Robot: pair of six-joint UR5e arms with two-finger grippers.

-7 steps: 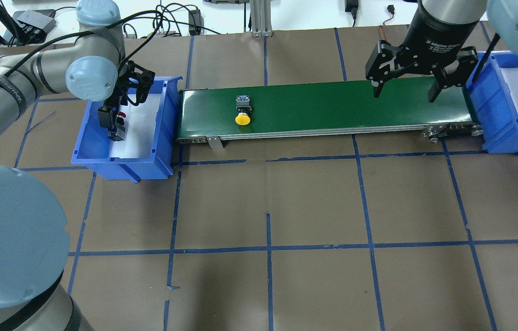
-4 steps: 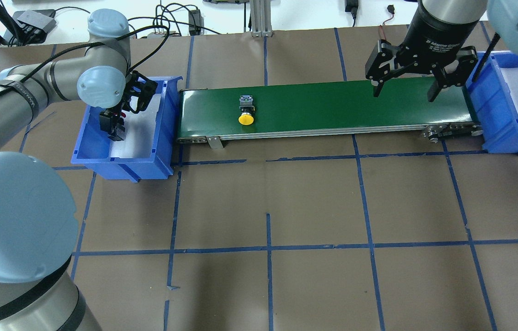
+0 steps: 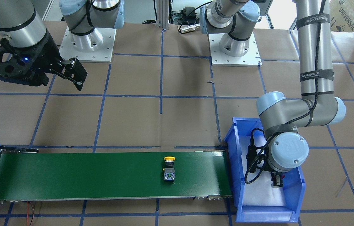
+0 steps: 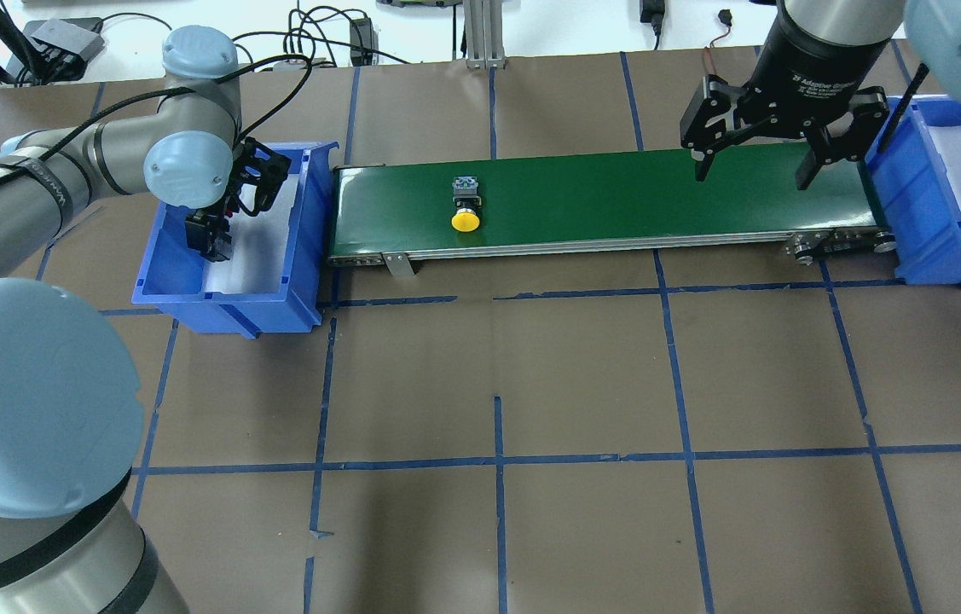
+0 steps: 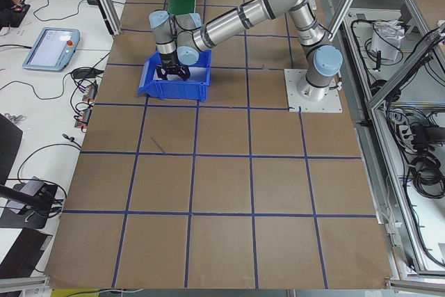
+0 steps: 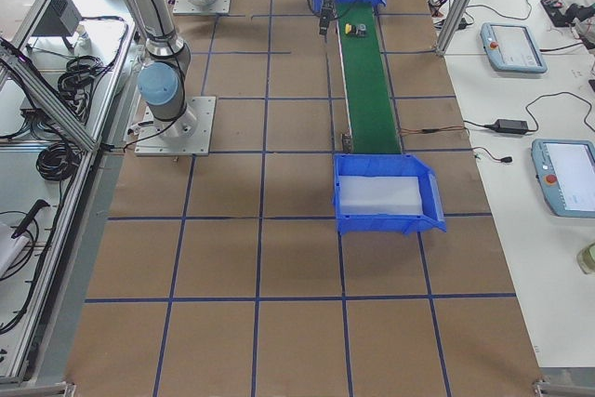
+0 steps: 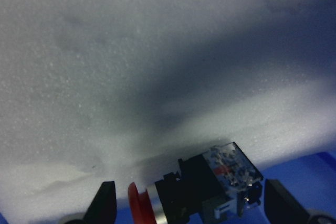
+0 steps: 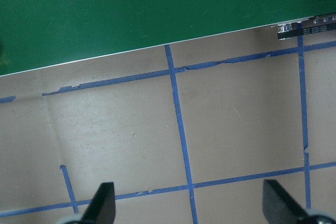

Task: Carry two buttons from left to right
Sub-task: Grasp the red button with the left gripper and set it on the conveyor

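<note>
The yellow-capped button point(image 4: 465, 210) lies on its side on the green conveyor belt point(image 4: 616, 200), left of its middle; it also shows in the front view point(image 3: 169, 168). The red-capped button point(image 7: 199, 192) lies on white foam in the left blue bin point(image 4: 224, 300). My left gripper point(image 4: 209, 237) is down in that bin, and in the left wrist view its fingers point(image 7: 107, 203) stand wide apart on either side of the red button without touching it. My right gripper point(image 4: 751, 172) hangs open and empty above the belt's right end.
A second blue bin point(image 4: 932, 247) with a white foam floor stands at the belt's right end. The table is brown paper with blue tape lines. Cables and boxes lie along the far edge point(image 4: 318, 34).
The yellow button has travelled a little to the right along the belt. My left arm's elbow has swung in and its gripper has sunk slightly in the bin. The right arm has not moved.
</note>
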